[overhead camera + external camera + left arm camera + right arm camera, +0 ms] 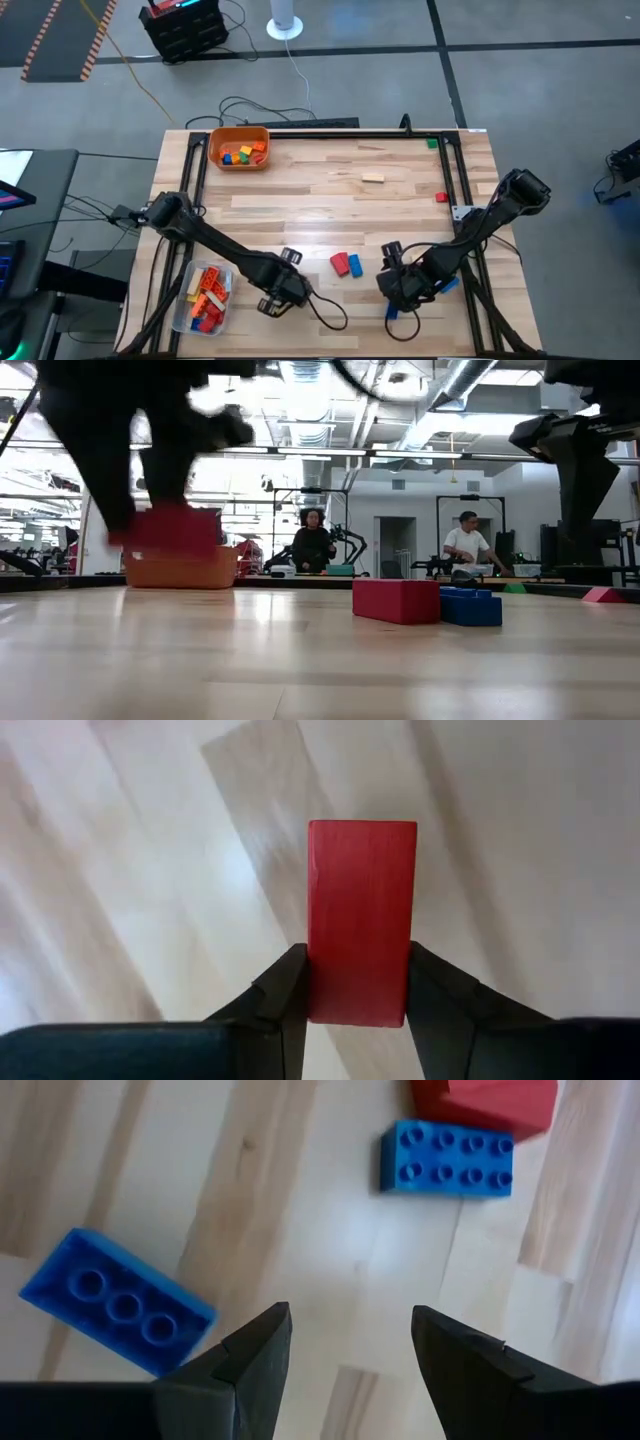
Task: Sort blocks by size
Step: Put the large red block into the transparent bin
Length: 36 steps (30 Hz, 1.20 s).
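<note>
My left gripper (357, 982) is clamped on a long red block (361, 920), the two fingers (283, 995) pressed flat against its long sides, and its smooth face shows no studs and no lettering that I can read. Seen from above, that gripper (283, 290) sits near the front edge of the table (330, 200), just right of the clear tub (179, 310), which holds a heap of red, orange and yellow blocks (208, 295). My right gripper (350, 1345) hangs with its fingers well apart and holds nothing; bare wood shows between them. Just beside one of its fingers lies a blue block (115, 1302) with its hollow underside up and a row of three round tubes showing, tilted against the grain of the boards. Farther off lies a second blue block (447, 1157) with two rows of four studs, touching a red block (490, 1105). From above, my right gripper (400, 285) is near the front right of the table, with that red and blue pair (346, 264) between my two grippers. The orange bin (238, 147) at the far left corner holds more blocks (243, 154), and a tan block (373, 178), a small red one (441, 197) and a green one (432, 144) lie scattered well apart across the far half. I can make out no brand or writing anywhere.
</note>
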Available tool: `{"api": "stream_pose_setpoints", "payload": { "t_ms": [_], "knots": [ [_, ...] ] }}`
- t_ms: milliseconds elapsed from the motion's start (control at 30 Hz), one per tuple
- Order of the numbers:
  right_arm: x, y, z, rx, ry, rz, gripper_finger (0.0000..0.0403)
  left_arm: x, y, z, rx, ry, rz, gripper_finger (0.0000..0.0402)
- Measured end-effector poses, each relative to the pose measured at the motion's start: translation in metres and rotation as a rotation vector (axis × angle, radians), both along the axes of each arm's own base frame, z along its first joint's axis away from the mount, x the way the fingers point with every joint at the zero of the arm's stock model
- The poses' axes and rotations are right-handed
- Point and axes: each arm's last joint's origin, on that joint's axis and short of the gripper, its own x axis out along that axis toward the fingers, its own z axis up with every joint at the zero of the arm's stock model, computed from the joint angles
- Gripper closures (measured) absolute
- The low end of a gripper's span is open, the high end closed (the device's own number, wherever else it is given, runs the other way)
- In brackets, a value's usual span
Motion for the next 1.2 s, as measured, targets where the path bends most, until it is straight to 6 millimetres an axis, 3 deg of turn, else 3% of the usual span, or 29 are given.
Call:
{"api": "stream_pose_setpoints", "payload": {
  "t_ms": [167, 367, 500, 700, 800, 967, 1067, 1200],
  "knots": [
    [-0.003, -0.004, -0.001, -0.03, 0.027, -0.039, 0.0163, -0.029, 0.007, 0.053, -0.222, 0.201, 0.25, 0.0279],
    [-0.009, -0.004, -0.002, -0.049, 0.05, -0.085, 0.0163, -0.097, 0.012, 0.079, -0.175, 0.422, 0.576, 0.0279],
    [-0.015, -0.002, -0.002, -0.107, 0.052, -0.07, 0.0163, -0.138, 0.012, 0.075, -0.229, 0.508, 0.706, 0.0279],
    [-0.019, -0.003, -0.002, -0.163, 0.058, -0.074, 0.0163, -0.182, 0.026, 0.043, -0.195, 0.613, 1.009, 0.0273],
    [-0.02, -0.005, 0.0, -0.162, 0.058, -0.078, 0.0163, -0.191, 0.032, 0.038, -0.24, 0.651, 1.083, 0.0215],
    [-0.023, -0.012, 0.014, -0.131, 0.025, -0.092, 0.0163, -0.192, 0.035, 0.047, -0.339, 0.63, 1.136, 0.0115],
    [-0.029, -0.017, 0.027, -0.104, -0.001, -0.102, 0.0163, -0.186, 0.035, 0.059, -0.429, 0.593, 1.15, 0.0093],
    [-0.035, -0.022, 0.044, -0.037, -0.07, -0.116, 0.0163, -0.171, 0.036, 0.079, -0.502, 0.386, 1.136, 0.0094]
  ]
}}
